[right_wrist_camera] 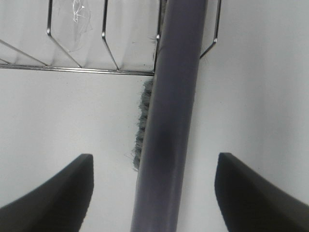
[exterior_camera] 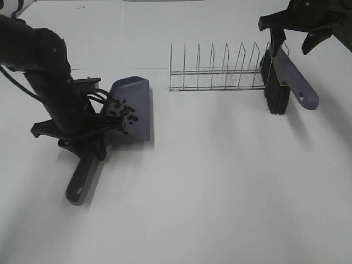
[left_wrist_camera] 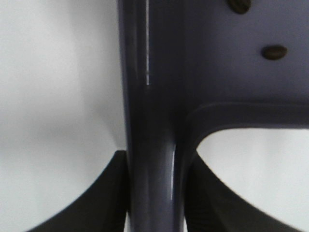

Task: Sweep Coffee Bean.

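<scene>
Nearest in the high view, the grey dustpan (exterior_camera: 131, 107) lies on the white worktop (exterior_camera: 231, 187) with its long axis running from about 7 o'clock at the handle tip to 1 o'clock at the pan's far corner. The left hand (exterior_camera: 91, 144) is clamped on the handle; in the left wrist view its dark fingers (left_wrist_camera: 104, 193) press both sides of the dustpan's handle (left_wrist_camera: 153, 145).

The coffee beans (exterior_camera: 124, 111) sit in a loose cluster inside the pan, toward its handle end, and two of them (left_wrist_camera: 273, 51) show on the pan floor from the wrist.

Farther back, at about 2 o'clock from the dustpan, a wire rack (exterior_camera: 217, 71) stands on the worktop. The brush (exterior_camera: 281, 80) rests at the rack's right end, bristles toward 6 o'clock, handle tip angled toward 4 o'clock.

The right hand (exterior_camera: 300, 25) hovers above the brush, spread wide: its fingers (right_wrist_camera: 58, 193) stand well clear on either side of the brush handle (right_wrist_camera: 169, 121), touching nothing.
</scene>
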Robot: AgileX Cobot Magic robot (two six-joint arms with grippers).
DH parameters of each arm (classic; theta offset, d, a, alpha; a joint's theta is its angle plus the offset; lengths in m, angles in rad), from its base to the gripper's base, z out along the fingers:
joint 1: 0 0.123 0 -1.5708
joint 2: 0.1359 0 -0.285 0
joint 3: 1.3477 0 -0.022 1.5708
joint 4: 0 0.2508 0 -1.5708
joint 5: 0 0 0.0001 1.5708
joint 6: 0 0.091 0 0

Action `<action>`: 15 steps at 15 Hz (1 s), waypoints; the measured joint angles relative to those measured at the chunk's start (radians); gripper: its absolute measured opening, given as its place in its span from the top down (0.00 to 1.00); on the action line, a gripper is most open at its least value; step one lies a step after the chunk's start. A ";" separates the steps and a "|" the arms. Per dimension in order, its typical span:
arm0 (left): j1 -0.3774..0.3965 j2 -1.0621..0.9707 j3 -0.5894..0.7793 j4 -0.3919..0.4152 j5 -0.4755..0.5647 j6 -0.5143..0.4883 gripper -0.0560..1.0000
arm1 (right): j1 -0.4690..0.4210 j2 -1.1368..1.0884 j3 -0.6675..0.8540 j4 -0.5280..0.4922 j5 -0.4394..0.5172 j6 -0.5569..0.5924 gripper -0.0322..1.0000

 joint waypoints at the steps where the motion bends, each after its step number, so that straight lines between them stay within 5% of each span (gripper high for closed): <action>1: 0.000 0.000 -0.001 -0.001 0.008 0.000 0.67 | 0.000 0.000 0.000 0.001 0.001 0.000 0.33; 6: 0.000 0.000 -0.011 -0.002 -0.002 0.004 0.32 | 0.000 -0.045 0.001 0.002 0.002 0.000 0.33; 10: 0.000 -0.059 -0.054 0.031 0.026 0.009 0.30 | 0.000 -0.159 0.089 0.025 0.002 -0.007 0.33; 15: 0.000 -0.491 -0.062 0.294 0.312 -0.087 0.30 | 0.001 -0.492 0.542 0.035 0.001 -0.057 0.33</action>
